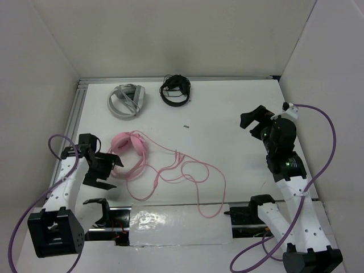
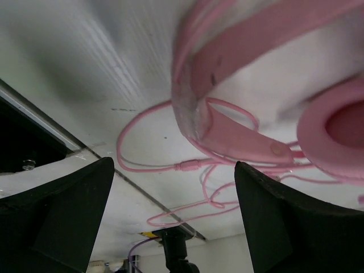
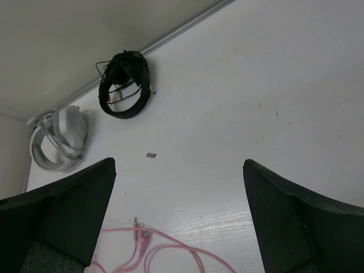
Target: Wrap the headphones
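Note:
The pink headphones [image 1: 130,149] lie on the white table at the left, ear cups together. Their thin pink cable [image 1: 190,170] sprawls in loose loops to the right and towards the near edge. My left gripper [image 1: 112,172] is open and empty, low and just left of the headphones. In the left wrist view the headband [image 2: 239,136], one ear cup [image 2: 335,128] and the cable [image 2: 170,166] fill the space beyond my open left gripper [image 2: 173,219]. My right gripper [image 1: 253,118] is open and empty above the table at the right. The right wrist view shows the cable's plug end [image 3: 139,233] ahead of it [image 3: 179,219].
Grey-white headphones [image 1: 126,100] and black headphones [image 1: 175,90] lie at the back of the table; both show in the right wrist view [image 3: 57,139], [image 3: 124,85]. A small dark speck [image 1: 185,126] lies mid-table. A shiny strip [image 1: 170,220] runs along the near edge. White walls enclose the table.

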`<state>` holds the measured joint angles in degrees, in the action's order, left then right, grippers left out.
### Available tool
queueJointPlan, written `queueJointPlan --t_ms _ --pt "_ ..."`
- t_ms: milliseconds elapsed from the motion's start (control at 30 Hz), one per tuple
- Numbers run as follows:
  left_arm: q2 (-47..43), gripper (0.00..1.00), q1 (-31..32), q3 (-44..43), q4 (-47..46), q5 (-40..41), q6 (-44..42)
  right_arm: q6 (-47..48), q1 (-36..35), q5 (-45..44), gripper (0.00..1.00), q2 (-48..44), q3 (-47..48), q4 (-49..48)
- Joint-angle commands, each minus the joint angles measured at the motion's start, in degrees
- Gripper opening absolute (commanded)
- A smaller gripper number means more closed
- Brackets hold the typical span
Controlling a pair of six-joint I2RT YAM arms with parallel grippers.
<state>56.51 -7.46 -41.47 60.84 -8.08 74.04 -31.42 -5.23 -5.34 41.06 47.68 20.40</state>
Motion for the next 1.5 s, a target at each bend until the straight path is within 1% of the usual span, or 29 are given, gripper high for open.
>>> queueJointPlan --t_ms 0,133,200,333,433,500,633,667,700,733,767,800,867,900,967,1033,1067,1100,1133,1167,1200,1233,1267,1300,1333,1367,1400,1467 --pt "2.8 0.99 -0.88 1.65 1.12 3.94 6.46 0.83 0.22 -0.11 1.0 -0.1 0.83 -1.68" --pt "4.39 0.98 -1.24 4.03 -2.38 2.63 7.17 0.83 0.14 0.69 1.0 0.25 0.31 -2.56" --pt "5.01 0.96 -1.24 4.82 -4.23 2.45 7.61 0.75 0.14 0.86 1.0 0.69 0.22 -2.56" --pt "6.77 0.92 -1.24 5.17 -4.59 3.24 8.75 0.75 0.14 -0.89 1.0 0.87 0.66 -1.16" --pt "8.35 0.84 -1.15 6.4 -7.04 3.33 8.93 0.22 0.14 -1.95 1.0 0.51 0.48 -0.89" --pt "9.75 0.82 -1.15 7.81 -10.03 2.8 9.1 0.22 0.22 -0.99 1.0 0.6 0.48 -0.98" --pt "13.0 0.63 -0.98 8.52 -13.99 0.61 8.14 0.31 0.22 -0.8 1.0 0.69 0.57 -0.63" --pt "14.32 0.62 -0.8 8.34 -14.17 0.69 8.22 0.39 0.14 -1.07 1.0 0.69 0.57 -0.45" --pt "14.85 0.58 -0.62 8.25 -13.82 1.3 8.92 0.39 0.14 -1.25 1.0 0.43 0.48 -0.28" --pt "15.55 0.47 -0.36 7.82 -13.64 1.57 9.1 0.31 0.05 -1.86 1.0 0.34 0.4 -0.28" --pt "15.82 0.42 -0.27 7.55 -13.47 1.75 8.93 0.22 0.05 -2.21 1.0 -0.18 0.22 -0.28" --pt "15.91 0.2 -0.18 6.85 -13.2 1.84 8.75 0.13 0.14 -2.56 1.0 -0.28 -0.22 -0.36" --pt "15.82 0.04 -0.01 5.97 -12.41 1.84 7.88 0.48 0.14 -3.01 1.0 -0.54 -0.48 -0.01" --pt "15.65 0.0 -0.01 4.23 -11.37 1.75 7.26 0.66 0.14 -2.83 1.0 -0.37 -0.48 0.42" --pt "14.6 0.0 0.43 2.02 -10.66 1.84 5.07 1.27 -0.04 -1.34 1.0 -0.02 -0.57 0.51" --pt "13.28 0.0 1.83 -2.11 -10.21 3.06 1.82 1.45 -0.83 -1.07 1.0 0.86 -0.4 0.69" --pt "12.75 0.0 2.54 -4.03 -10.56 3.59 -0.1 1.45 -1.35 -1.86 1.0 1.13 0.13 0.95" --pt "12.4 0.0 4.37 -7.88 -10.74 5.16 -1.78 1.27 -1.97 -3.34 1.0 1.56 0.31 1.56" --pt "12.4 0.0 5.34 -10.01 -10.22 5.87 -4.49 1.36 -3.63 -6.4 1.0 2.26 0.48 1.66" --pt "12.48 0.0 6.83 -14.29 -10.65 6.23 -6.69 1.53 -4.6 -7.74 1.0 2.45 0.83 2.01" --pt "13.01 0.0 7.02 -16.6 -10.83 7.27 -8.46 1.88 -5.57 -8.53 1.0 2.8 0.92 2.18" --pt "13.36 0.0 9.03 -18.71 -11.26 7.81 -11.95 2.41 -6.62 -9.41 1.0 3.32 1.1 2.1" --pt "13.8 0.0 10.87 -23.26 -11.09 7.81 -12.95 2.76 -8.37 -9.68 1.0 3.67 1.53 2.27" --pt "15.11 0.0 11.85 -25.48 -11.09 11.21 -14.78 3.03 -9.17 -9.86 1.0 4.37 1.71 2.36" --pt "15.82 0.0 12.99 -27.67 -10.74 12.63 -15.41 3.38 -9.96 -9.86 1.0 4.56 1.63 2.01" --pt "16.52 0.0 14.83 -32.39 -10.65 13.52 -16.11 4.08 -11.54 -9.08 1.0 4.56 1.36 0.88" --pt "18.18 0.0 15.54 -34.53 -11.09 13.79 -18.82 5.3 -12.34 -8.37 1.0 4.91 1.1 0.69" --pt "20.47 0.0 17.82 -40.23 -14.86 12.92 -22.25 7.68 -14.09 -5.57 1.0 5.26 1.45 -0.27"
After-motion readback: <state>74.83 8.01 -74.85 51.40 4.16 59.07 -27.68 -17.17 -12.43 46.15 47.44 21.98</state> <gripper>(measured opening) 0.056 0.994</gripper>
